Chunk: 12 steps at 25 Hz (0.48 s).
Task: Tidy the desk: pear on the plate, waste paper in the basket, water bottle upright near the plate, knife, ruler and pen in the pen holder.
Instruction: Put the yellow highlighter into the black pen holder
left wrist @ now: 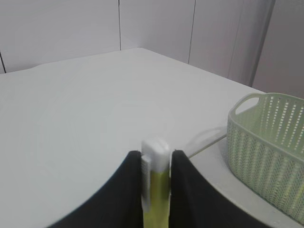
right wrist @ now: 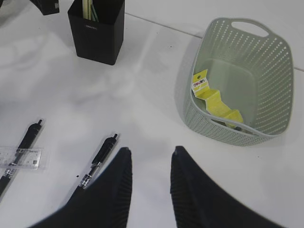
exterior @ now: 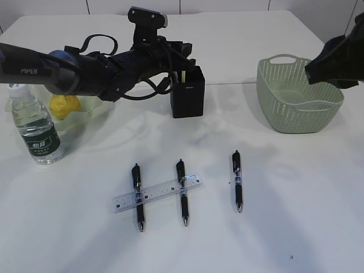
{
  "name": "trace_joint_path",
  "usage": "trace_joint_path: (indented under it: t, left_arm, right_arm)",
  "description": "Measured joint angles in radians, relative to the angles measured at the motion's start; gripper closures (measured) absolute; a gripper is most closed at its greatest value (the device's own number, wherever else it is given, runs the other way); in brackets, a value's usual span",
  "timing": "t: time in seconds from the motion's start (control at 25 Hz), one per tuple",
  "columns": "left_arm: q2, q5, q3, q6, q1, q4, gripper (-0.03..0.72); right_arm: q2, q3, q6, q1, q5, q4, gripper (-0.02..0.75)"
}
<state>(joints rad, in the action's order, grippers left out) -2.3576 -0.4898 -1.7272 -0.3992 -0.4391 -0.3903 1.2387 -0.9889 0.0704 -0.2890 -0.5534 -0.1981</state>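
My left gripper [left wrist: 156, 153] is shut on the knife [left wrist: 155, 190], a yellow-green handle with a white end, and hangs just above the black pen holder [exterior: 187, 96]. The yellow pear [exterior: 63, 106] lies on the pale green plate [exterior: 96, 109], behind the left arm. An upright water bottle [exterior: 37, 128] stands in front of them. The clear ruler [exterior: 159, 193] lies across two pens [exterior: 138, 196] [exterior: 182, 192]; a third pen [exterior: 236, 181] lies to the right. The waste paper [right wrist: 213, 99] is inside the basket [exterior: 296, 108]. My right gripper [right wrist: 151, 154] hangs open and empty above the table.
In the right wrist view, yellow-green sticks show inside the pen holder [right wrist: 97, 40], and one pen [right wrist: 100, 156] lies just left of my right fingers. The table's far edge meets a white tiled wall.
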Motion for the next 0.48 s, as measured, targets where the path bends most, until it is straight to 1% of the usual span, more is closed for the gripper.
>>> trace_joint_path:
  t: [0.16,0.28,0.48]
  left_arm:
    - [0.000,0.000,0.000,0.000,0.000,0.000,0.447]
    - [0.000,0.000,0.000,0.000,0.000,0.000,0.399]
    - [0.000,0.000,0.000,0.000,0.000,0.000,0.379]
  right_arm:
    - [0.000,0.000,0.000,0.000,0.000,0.000,0.496]
    - [0.000,0.000,0.000,0.000,0.000,0.000,0.496]
    - [0.000,0.000,0.000,0.000,-0.006,0.000,0.496]
